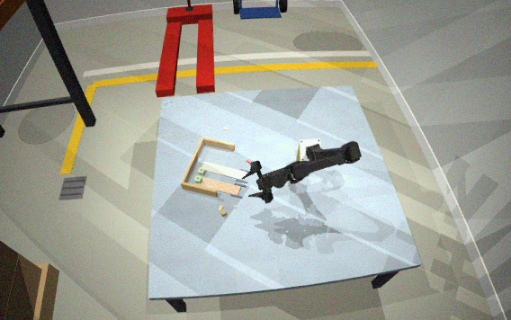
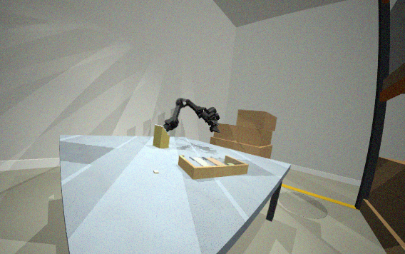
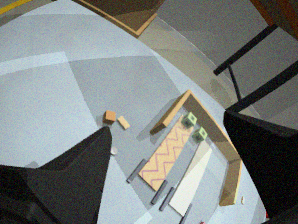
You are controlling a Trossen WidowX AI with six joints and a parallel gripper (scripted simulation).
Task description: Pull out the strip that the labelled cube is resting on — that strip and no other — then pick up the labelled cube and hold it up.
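Claw [image 1: 246, 187] [image 2: 217, 130] [image 3: 168, 124] spread wide, nothing between its fingers, up over the table [image 1: 288, 265] [image 2: 135, 200] [image 3: 30, 100]! Two strips lie in the wooden frame [image 1: 192, 163] [image 2: 217, 172] [image 3: 212, 122], left of centre in the top view: zigzag strip [image 1: 220, 185] [image 2: 214, 161] [image 3: 166, 155], plain pale strip [image 1: 220, 169] [image 2: 199, 161] [image 3: 192, 180], a green cube at the far end of each. Which one's labelled? Can't tell! Strips look thin, light, perhaps bendy: pinch the near end, draw straight. Cubes look light, firm: grip opposite sides.

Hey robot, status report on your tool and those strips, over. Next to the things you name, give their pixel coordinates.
Tool [image 1: 246, 187] [image 3: 168, 124] open, away from the strips. Zigzag strip [image 1: 220, 185] [image 3: 165, 154] and cream strip [image 1: 222, 170] [image 3: 191, 181] inside wooden frame [image 1: 192, 163] [image 2: 221, 172] [image 3: 214, 124], a green cube at each one's far end. Nothing visible blocks their near ends.
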